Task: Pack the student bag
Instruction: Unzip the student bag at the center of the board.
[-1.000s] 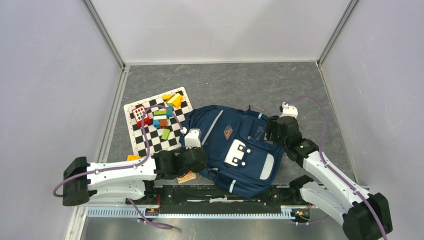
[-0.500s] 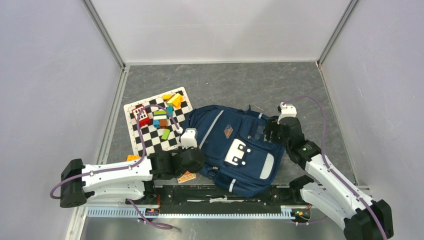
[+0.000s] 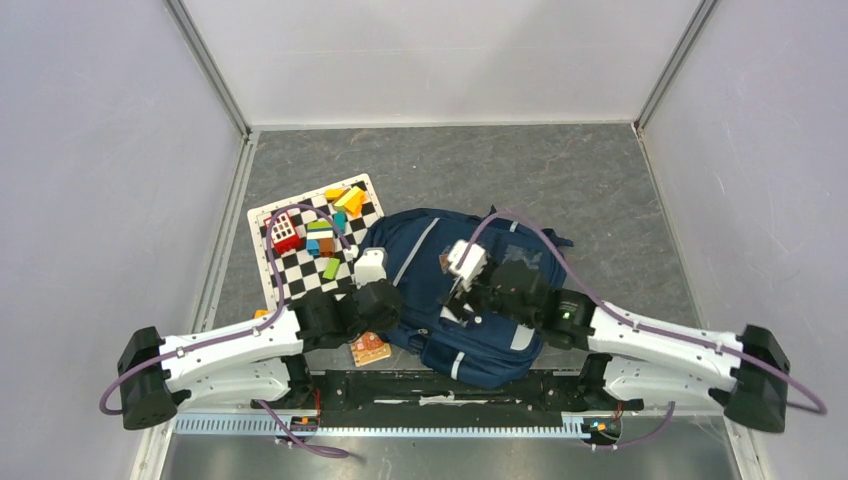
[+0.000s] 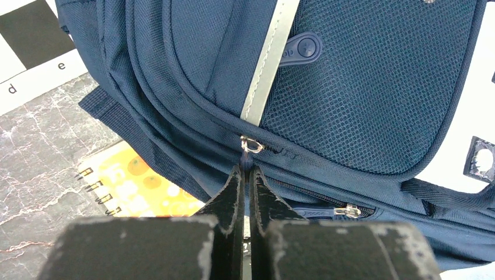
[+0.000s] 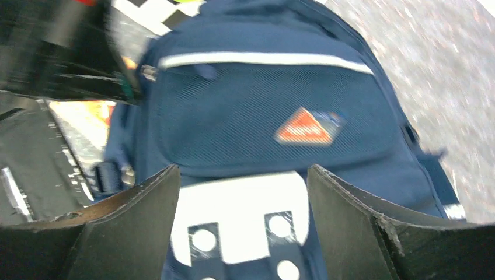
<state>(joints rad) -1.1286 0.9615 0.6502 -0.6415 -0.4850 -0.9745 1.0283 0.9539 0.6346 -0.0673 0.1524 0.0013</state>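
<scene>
Close by bag (image 4: 350,87): notebook (image 3: 371,348), checkerboard (image 3: 290,280).

Robot lab cell: white panel walls (image 3: 440,60) around grey tabletop (image 3: 560,170).

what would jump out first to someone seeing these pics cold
The navy student bag lying flat mid-table dominates: the left claw is shut on a zip pull at its side, and the right claw hangs open over its white patch. Next comes the checkered mat strewn with bright blocks, left of the bag.
</scene>
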